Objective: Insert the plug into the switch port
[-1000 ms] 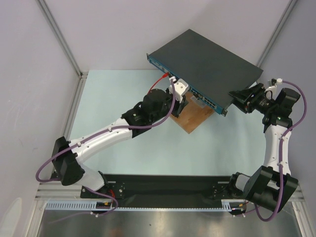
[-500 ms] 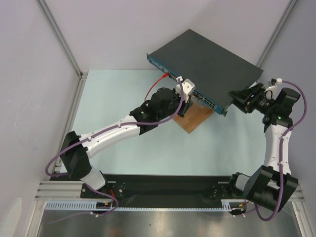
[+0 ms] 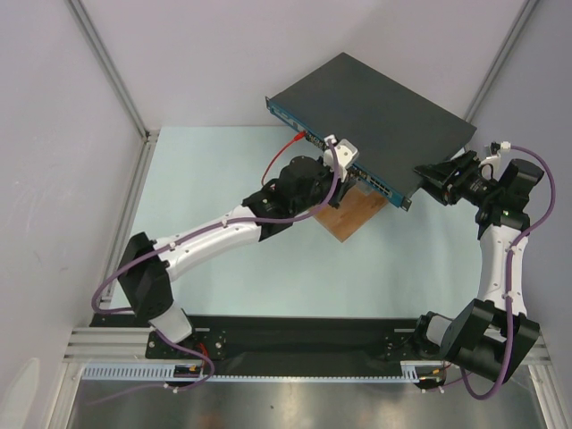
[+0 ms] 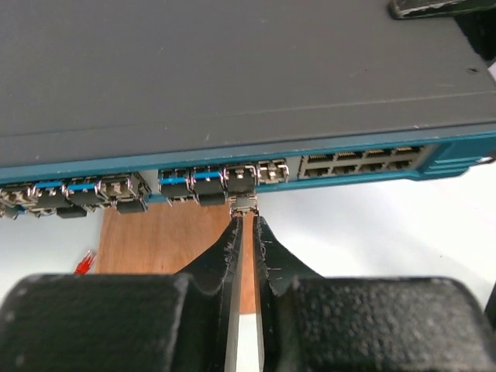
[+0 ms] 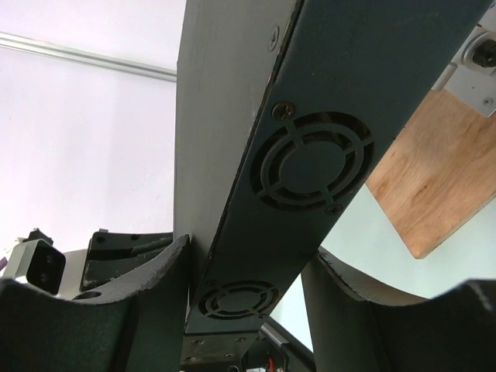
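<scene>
A pale blue-green bench [image 3: 384, 268] fills the floor of a booth closed in by plain lilac wall panels [image 3: 206, 63] on slim aluminium framing. Bare bench surface lies open on the near side of both arms and away to the left of the left one, while the walls stand close behind and to the right. The large flat rectangular dark-grey metal switch [image 3: 375, 112] lies skewed at the far right. Its narrow blue front face with its row of small sockets is turned toward the left end effector [image 4: 246, 221], and its far corners reach out over the wall line in the top view. Under its front edge, just below that end effector, a brown wooden board [image 3: 350, 214] juts out toward the near side. The right end effector [image 5: 244, 263] is clenched on the switch's right side, one finger on the top face and one underneath, with the round fan grilles of the side wall running between them. The left end effector's black fingers [image 4: 273, 256] are squeezed to a thin slit and point at a small silvery plug [image 4: 244, 204] just beyond their tips. The plug sits right at the mouth of a socket near the middle of the row; how deep it has entered cannot be told. A thin red cable [image 3: 284, 152] arcs away to the left of that end effector.
</scene>
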`<action>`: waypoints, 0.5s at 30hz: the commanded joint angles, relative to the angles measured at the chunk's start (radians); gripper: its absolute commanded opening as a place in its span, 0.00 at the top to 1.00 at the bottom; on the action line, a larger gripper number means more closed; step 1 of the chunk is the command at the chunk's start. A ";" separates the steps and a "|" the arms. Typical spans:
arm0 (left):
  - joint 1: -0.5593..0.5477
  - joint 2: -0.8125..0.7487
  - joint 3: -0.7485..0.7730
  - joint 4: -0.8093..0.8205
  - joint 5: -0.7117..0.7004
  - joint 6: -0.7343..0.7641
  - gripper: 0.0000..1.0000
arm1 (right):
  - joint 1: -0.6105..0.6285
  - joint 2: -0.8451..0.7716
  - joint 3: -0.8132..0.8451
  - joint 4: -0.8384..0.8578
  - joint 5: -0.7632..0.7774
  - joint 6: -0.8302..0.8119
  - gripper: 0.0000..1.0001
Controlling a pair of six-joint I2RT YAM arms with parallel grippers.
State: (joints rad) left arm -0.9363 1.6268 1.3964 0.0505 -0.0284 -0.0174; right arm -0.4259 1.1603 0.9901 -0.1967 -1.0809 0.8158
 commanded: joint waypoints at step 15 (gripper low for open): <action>0.027 0.085 0.190 0.078 -0.018 0.013 0.98 | -0.004 0.007 0.022 -0.035 -0.043 -0.199 1.00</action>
State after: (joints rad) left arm -0.9287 1.7020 1.4929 -0.0097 -0.0273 -0.0162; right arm -0.4294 1.1687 0.9974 -0.2081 -1.0889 0.8005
